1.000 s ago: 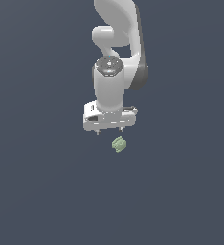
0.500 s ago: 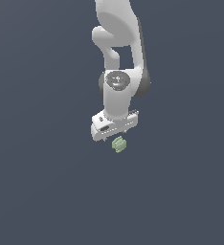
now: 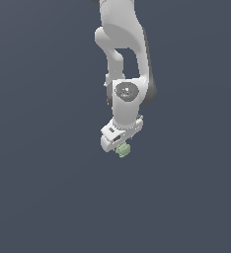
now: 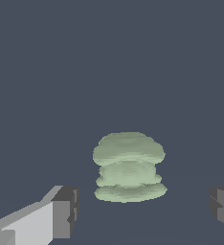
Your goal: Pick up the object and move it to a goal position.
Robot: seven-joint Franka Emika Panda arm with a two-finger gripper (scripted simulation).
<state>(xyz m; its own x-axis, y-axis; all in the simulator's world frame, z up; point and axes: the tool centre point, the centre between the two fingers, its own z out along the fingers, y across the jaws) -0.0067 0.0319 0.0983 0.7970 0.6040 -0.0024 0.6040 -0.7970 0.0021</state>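
Pale green and bumpy, the object (image 4: 128, 166) sits on the dark grey desk (image 3: 48, 197), right under the white gripper (image 3: 118, 143). The jaws are wide open, one dark pad on each side of the object, not touching it. To do this step well, the arm should go a bit lower, keep the object in the middle, then squeeze slowly so the little piece does not pop out sideways.

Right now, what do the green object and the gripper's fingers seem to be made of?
The green object looks like matte moulded plastic: flat pale green, ridged sides, no shine, though a render leaves this open. The fingers of the gripper look like white hard plastic or painted metal with dark grey, dull pads, possibly rubber.
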